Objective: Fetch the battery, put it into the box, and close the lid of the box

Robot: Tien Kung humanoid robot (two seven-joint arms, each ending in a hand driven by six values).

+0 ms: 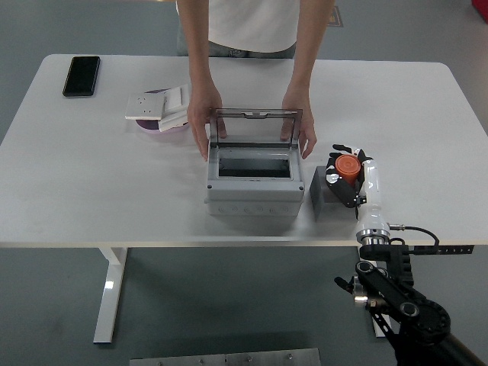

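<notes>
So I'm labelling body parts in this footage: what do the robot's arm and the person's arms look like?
The robot's right arm is black and jointed, with a white forearm section, a thin black cable at the wrist, and a black five-fingered right hand bearing an orange-red round part. The person's arms are bare, without sleeves.

black phone [81, 75] far left, white socket plate [156, 104] on pink disc [158, 126]
</notes>
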